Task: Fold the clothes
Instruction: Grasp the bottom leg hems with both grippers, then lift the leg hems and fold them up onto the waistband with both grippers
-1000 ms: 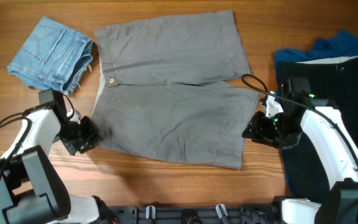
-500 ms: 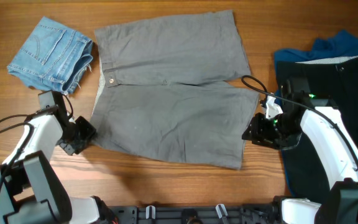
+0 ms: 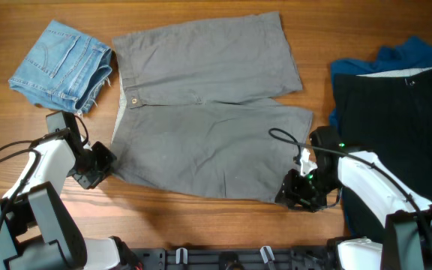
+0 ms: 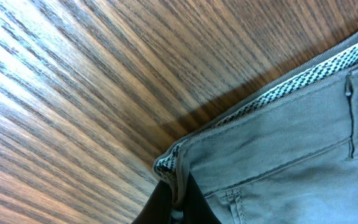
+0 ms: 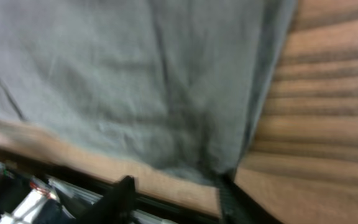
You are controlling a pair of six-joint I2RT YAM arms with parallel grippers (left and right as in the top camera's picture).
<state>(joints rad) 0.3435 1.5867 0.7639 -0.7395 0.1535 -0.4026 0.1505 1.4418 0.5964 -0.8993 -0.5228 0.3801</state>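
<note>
My left gripper (image 3: 102, 161) is clamped on the waistband corner of the gray shorts (image 3: 208, 127), at the garment's lower left. The wrist view shows the checked lining pinched between my fingers (image 4: 157, 208). My right gripper (image 3: 291, 196) sits at the lower right hem corner, jaws spread apart with the hem edge between them, though that view is blurred. The shorts lie flat mid-frame on the wooden table (image 3: 201, 217). At upper left lies folded denim (image 3: 62, 64), and dark clothes (image 3: 396, 127) are at right.

Right pincer (image 3: 292, 197) lower now, off the grey shorts' (image 3: 208, 142) right hem, down at their bottom-right corner.
</note>
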